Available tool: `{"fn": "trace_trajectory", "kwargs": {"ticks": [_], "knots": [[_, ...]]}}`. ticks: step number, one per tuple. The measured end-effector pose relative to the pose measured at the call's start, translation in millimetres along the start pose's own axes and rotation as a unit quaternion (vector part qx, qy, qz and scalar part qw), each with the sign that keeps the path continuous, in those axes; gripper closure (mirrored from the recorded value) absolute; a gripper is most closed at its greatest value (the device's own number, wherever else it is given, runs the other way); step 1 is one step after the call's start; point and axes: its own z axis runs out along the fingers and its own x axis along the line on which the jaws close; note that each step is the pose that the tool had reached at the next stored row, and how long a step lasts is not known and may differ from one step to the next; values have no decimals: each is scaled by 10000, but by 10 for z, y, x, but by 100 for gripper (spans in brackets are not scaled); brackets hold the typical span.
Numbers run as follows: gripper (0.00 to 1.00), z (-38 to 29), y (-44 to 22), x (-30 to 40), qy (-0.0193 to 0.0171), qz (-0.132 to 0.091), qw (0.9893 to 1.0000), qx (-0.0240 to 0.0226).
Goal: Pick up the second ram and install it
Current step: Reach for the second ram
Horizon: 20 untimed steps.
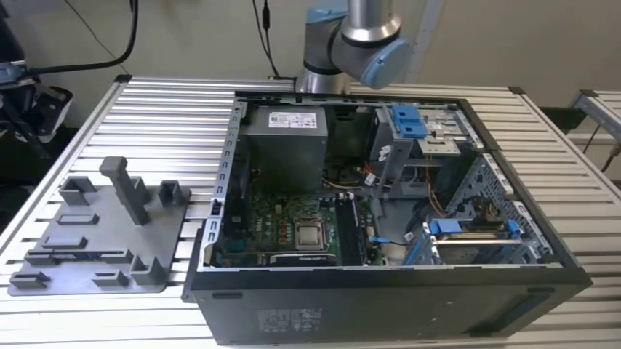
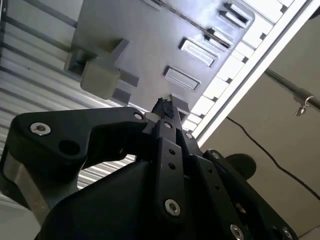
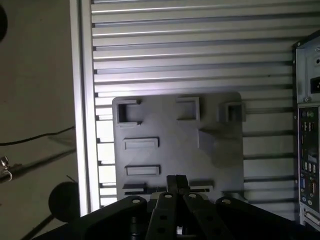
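Grey moulded fixture [image 1: 115, 234] on the slatted aluminium table [image 1: 165, 123], at the exterior view's left of the open computer case [image 1: 388, 291] and just beside it. Seen in the first wrist view: gripper [image 3: 176, 181] poised above the fixture's long slot, apart from it, fingertips [image 3: 171, 182] pressed together with no gap and nothing visible between them; same closed look in the second wrist view. Probably the second ram [image 3: 142, 189]: the thin dark strip standing on edge in that long slot, colour too dim to confirm, not yet lifted and well apart from the motherboard [image 1: 281, 225] inside the case. Judged as the approach to the pick. To do it well: spread the fingers wider than the strip's thickness before any descent; centre over the middle of the stick's length; keep the finger faces parallel to its flat sides, never skewed across the chips; come down straight, short of the slot walls; close gently on the board faces, clear of the contact edge; lift plumb to avoid jamming in the slot.
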Motion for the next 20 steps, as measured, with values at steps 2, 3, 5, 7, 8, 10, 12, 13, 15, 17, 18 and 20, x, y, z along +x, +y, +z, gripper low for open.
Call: {"fn": "trace_trajectory", "kwargs": {"ticks": [2,3,5,7,8,10,12,13,15,17,18,20], "knots": [[89,9,-36,8,2,0,10000,9],[89,14,-56,10,4,0,10000,12],[89,26,-105,13,5,0,10000,13],[89,39,-152,16,5,0,10000,13],[89,47,-171,18,4,0,10000,12],[89,65,-204,22,5,0,10000,14],[89,82,-239,21,5,0,10000,15],[89,90,-255,21,4,0,10000,17],[89,101,-285,22,4,0,10000,20],[89,113,-311,22,4,0,10000,23],[89,119,-323,22,4,0,10000,24],[89,128,-346,21,4,0,10000,26]]}}
